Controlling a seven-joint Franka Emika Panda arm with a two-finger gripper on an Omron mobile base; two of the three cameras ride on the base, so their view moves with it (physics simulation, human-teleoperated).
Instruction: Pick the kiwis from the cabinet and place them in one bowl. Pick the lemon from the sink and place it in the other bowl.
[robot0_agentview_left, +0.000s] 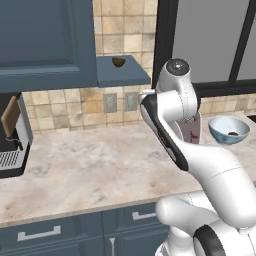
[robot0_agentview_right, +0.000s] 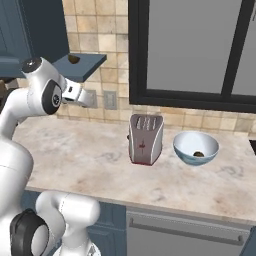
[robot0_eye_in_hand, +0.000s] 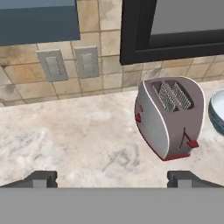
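One kiwi (robot0_agentview_left: 118, 61) is sitting on the open end shelf (robot0_agentview_left: 122, 71) of the slate-blue cabinet (robot0_agentview_left: 47, 42), up against the tiled wall. The other kiwi (robot0_agentview_right: 198, 154) is lying inside the light blue bowl (robot0_agentview_right: 195, 147), which is resting on the marble counter (robot0_agentview_right: 90, 150) at the right. Just left of the bowl a grey toaster (robot0_agentview_right: 145, 138) with red trim is standing upright, between the bowl and the arm. Behind it a dark-framed window (robot0_agentview_right: 192, 50) is running along the wall, and two grey wall outlets (robot0_eye_in_hand: 70, 64) are sitting under the shelf. The gripper (robot0_eye_in_hand: 112, 179) is hanging above the bare counter left of the toaster, below the shelf, its fingertips (robot0_eye_in_hand: 40, 178) standing wide apart and holding nothing. At the far left a dark appliance (robot0_agentview_left: 11, 137) is standing on the counter; blue base drawers (robot0_agentview_left: 50, 232) are lining the near edge
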